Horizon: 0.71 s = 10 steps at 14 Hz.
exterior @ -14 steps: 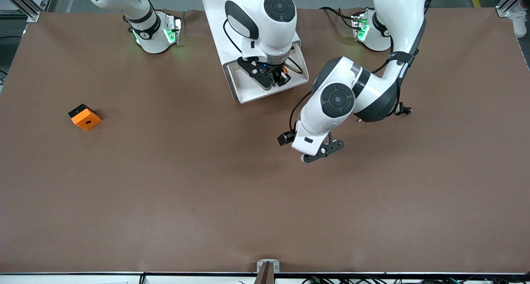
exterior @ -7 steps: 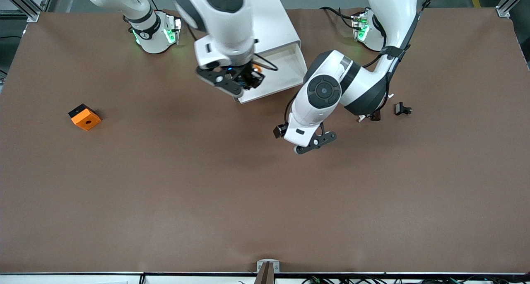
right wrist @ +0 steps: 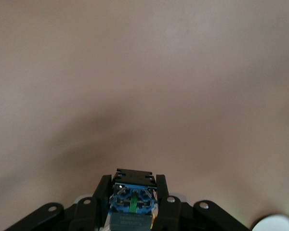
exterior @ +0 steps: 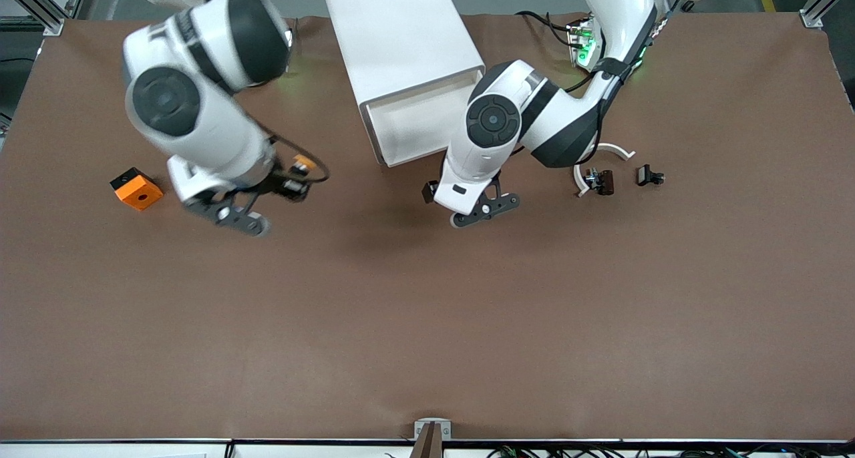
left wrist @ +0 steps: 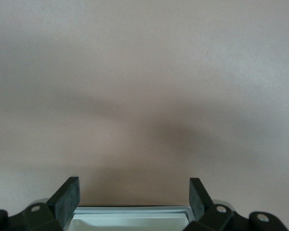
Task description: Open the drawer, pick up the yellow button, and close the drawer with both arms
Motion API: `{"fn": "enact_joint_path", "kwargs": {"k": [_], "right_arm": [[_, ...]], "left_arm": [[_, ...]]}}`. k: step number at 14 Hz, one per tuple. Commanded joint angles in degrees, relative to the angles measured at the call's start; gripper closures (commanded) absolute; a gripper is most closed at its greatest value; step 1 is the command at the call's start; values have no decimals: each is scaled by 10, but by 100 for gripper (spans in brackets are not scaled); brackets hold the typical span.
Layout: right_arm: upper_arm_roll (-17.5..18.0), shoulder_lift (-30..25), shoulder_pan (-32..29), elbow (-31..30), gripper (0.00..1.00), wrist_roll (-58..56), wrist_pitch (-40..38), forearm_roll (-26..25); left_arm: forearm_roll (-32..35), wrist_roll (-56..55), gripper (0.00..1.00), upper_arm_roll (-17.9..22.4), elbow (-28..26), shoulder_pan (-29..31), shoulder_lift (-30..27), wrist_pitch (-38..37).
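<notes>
Right gripper (exterior: 294, 181) is up over bare table (exterior: 427, 324), between the orange block (exterior: 137, 189) and the white drawer unit (exterior: 407, 64). Its jaws are closed narrow on the button (exterior: 302, 165); in the right wrist view the button (right wrist: 133, 195) sits pinched between the fingers (right wrist: 103, 192), blue base & black body showing. So the button is out of the drawer, in the air w/ the right gripper.

Drawer (exterior: 417, 121) is pulled out of the unit, open, inside looks bare white.

Left gripper (exterior: 482, 206) hangs over the table just nearer the front camera than the open drawer, toward the left arm's end of it. Jaws wide, holding nothing; left wrist view shows both fingers (left wrist: 65, 199) spread w/ the drawer's white front edge (left wrist: 130, 214) between them, not touching.

Toward the left arm's end of the table: a white curved band (exterior: 604, 154) w/ a small black clip (exterior: 600, 181) touching it, and a second black clip (exterior: 648, 175) just beside, apart.
</notes>
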Motion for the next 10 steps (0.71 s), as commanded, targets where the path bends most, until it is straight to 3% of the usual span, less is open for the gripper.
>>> {"fn": "enact_joint_path", "kwargs": {"k": [1,7,10], "right_arm": [[12,-6,-82,-47,100,-118,48,-10],[12,1,-208,-170,100,-311,248,-59],[12,43,-274,-201,100,-409,352,-73]], "left_arm": [[14,-20,0,-2,-25,-11,-17,13],[14,-36,0,-2,-37,-47,-18,11],[13,-56,0,-6,-37,-60,-19,6]]}}
